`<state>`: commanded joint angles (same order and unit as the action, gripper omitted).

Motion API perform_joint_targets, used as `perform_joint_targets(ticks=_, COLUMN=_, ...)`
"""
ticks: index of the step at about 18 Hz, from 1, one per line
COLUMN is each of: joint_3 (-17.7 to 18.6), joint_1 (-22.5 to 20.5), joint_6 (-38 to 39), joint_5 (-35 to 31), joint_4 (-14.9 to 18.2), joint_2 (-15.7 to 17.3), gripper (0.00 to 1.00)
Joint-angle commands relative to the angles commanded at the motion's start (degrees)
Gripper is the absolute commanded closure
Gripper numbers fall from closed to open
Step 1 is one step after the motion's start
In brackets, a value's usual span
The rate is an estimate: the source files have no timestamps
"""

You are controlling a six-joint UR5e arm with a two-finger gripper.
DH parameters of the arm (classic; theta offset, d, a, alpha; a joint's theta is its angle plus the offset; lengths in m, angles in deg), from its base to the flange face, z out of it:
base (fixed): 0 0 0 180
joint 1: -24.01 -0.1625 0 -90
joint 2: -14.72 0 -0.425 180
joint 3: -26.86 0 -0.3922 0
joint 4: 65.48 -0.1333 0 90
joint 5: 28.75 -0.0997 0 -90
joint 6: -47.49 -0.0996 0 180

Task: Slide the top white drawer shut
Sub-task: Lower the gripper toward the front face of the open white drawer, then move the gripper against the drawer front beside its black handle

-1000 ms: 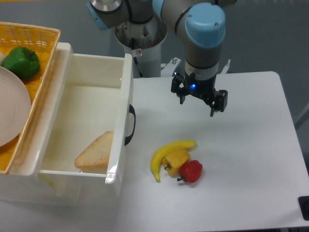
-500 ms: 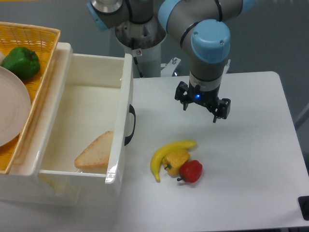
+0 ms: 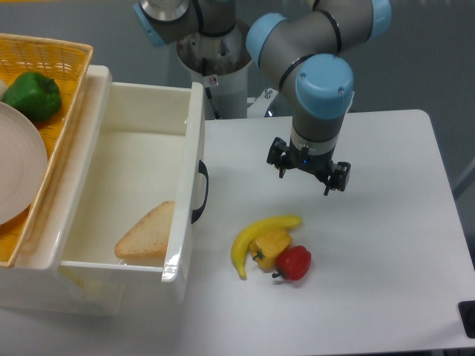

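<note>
Top white drawer (image 3: 141, 159) stands pulled fully out at the left of the bench (image 3: 386, 245), its black curved handle (image 3: 200, 191) facing right toward the arm; task not yet done. Front panel is unobstructed, so a push from the right looks feasible (judgement only).

Claw (image 3: 306, 167) hangs above the bench, well apart from the handle, fingers spread, holding nothing. It appears positioned clear of the produce.

Count:
- 1 bread slice (image 3: 145, 236) inside the drawer, approx. at its near end.
- 1 banana (image 3: 256, 234), 1 yellow pepper (image 3: 270, 248), 1 red pepper (image 3: 294, 262), clustered touching on the bench.
- 1 wicker basket (image 3: 63, 59) on the cabinet top, w/ 1 green pepper (image 3: 31, 94) and 1 white plate (image 3: 16, 167).
</note>
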<state>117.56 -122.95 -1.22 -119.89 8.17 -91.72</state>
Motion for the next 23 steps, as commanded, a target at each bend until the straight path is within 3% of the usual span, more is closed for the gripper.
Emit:
perform_joint_targets(ticks=5, joint_3=3.2, joint_1=0.1, joint_6=1.8, joint_5=0.8, joint_4=-4.0, joint_2=-1.1, gripper=0.0)
perform_joint_targets(ticks=8, joint_3=2.5, joint_1=0.0, joint_6=7.3, joint_5=3.9, joint_4=-3.9, joint_2=-2.8, gripper=0.0)
perform_joint_targets(ticks=13, joint_3=2.0, joint_1=-0.4, joint_6=14.4, joint_5=14.7, joint_4=-3.7, joint_2=-3.8, gripper=0.0)
perform_joint_targets(ticks=23, joint_3=1.8, joint_1=2.9, joint_6=18.7, joint_5=15.3, joint_4=-3.6, joint_2=-4.8, gripper=0.0)
